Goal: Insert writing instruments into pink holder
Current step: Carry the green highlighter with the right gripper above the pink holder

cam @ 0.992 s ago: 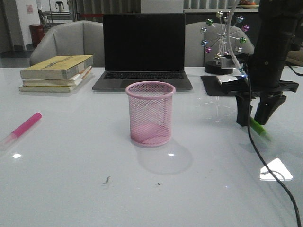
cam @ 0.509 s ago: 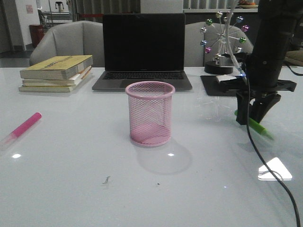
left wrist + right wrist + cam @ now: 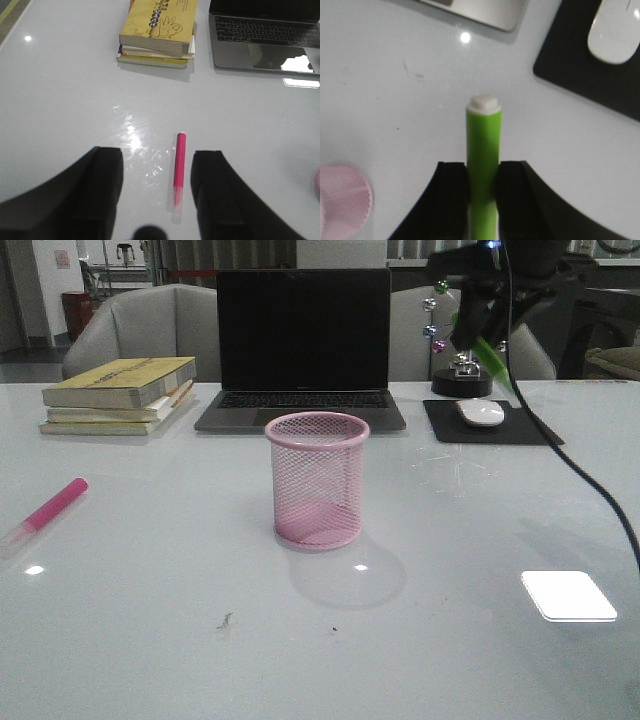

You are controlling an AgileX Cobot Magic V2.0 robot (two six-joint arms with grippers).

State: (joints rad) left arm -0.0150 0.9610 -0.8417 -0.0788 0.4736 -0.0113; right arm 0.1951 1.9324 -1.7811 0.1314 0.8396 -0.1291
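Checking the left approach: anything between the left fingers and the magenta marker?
Nothing: the magenta pink marker lies on bare white table in the open left fingers' gap, per left wrist view.

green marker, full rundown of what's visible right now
The green marker is a thick, bright green barrel that looks like plastic, ending in a whitish flat cap-like tip. The right claw is shut on it, one black finger pressed to each side of the barrel. In the front view it hangs tilted, high above the table, off to the right of and behind the pink holder, in front of the desk toy. Its clamped end is hidden. Nothing but the claw touches it.
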